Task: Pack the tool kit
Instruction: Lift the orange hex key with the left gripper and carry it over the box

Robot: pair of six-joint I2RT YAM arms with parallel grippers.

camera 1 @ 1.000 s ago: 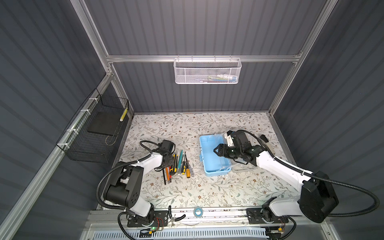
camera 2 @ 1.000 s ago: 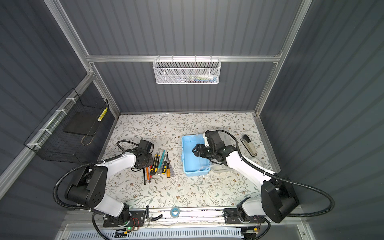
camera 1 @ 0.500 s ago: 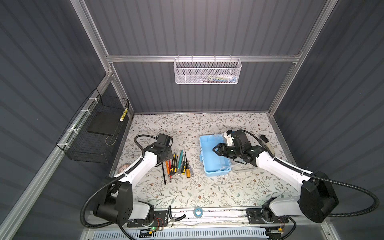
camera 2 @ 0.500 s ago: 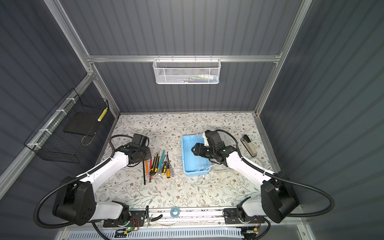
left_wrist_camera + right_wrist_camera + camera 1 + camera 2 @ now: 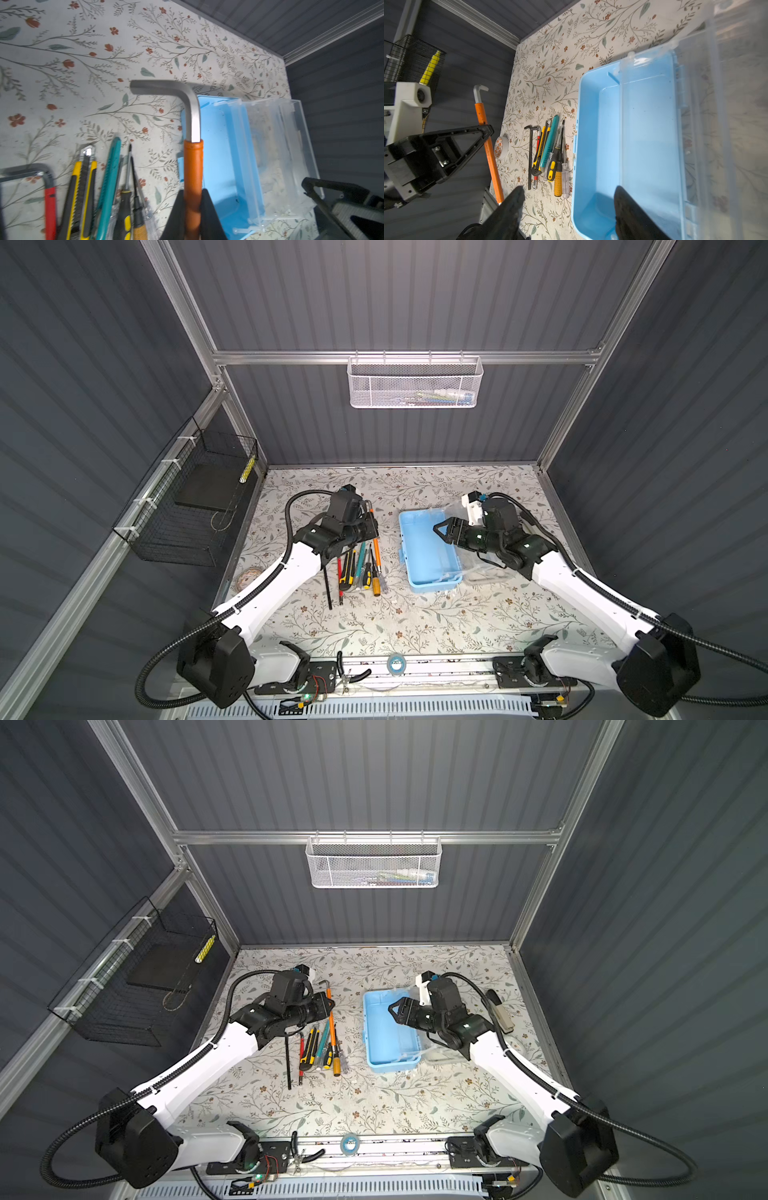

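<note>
Tool kit: the light-blue tool kit (image 5: 422, 543) is sitting open on the floral table (image 5: 374, 622), right of centre in both top views; its tray is looking empty
Lid: the clear lid (image 5: 276, 145) is lying flipped back on the side away from the loose tools, joined along the case's long wall; the right arm is covering part of it in both top views
Handling: thin moulded plastic, so probably light and stiff, and apt to skid on the table when bumped; the hinge line and the clear lid are likely the fragile parts; the long blue wall or rim is looking like the safest place to pinch; no handle is showing clearly
Right claw: the right gripper (image 5: 566, 199) is hovering over the open tray with its fingers spread, holding nothing
Left claw: the left gripper (image 5: 192, 199) is pinching the orange-sleeved hex key (image 5: 193, 166) partway along the sleeve; the bent steel end is pointing toward the back wall; the key is hanging just beside the case's outer wall, not yet over the tray
Key handling: rigid steel, long, probably heavier at the bend; the sleeve is likely giving good grip; it is probably fitting lengthwise only
Other tools: a yellow utility knife (image 5: 347, 572), a teal cutter (image 5: 550, 141), screwdrivers and a black hex key (image 5: 327, 585) are lying in a row between left arm and case; a tape roll (image 5: 249, 576) is sitting near the table's left edge
</note>
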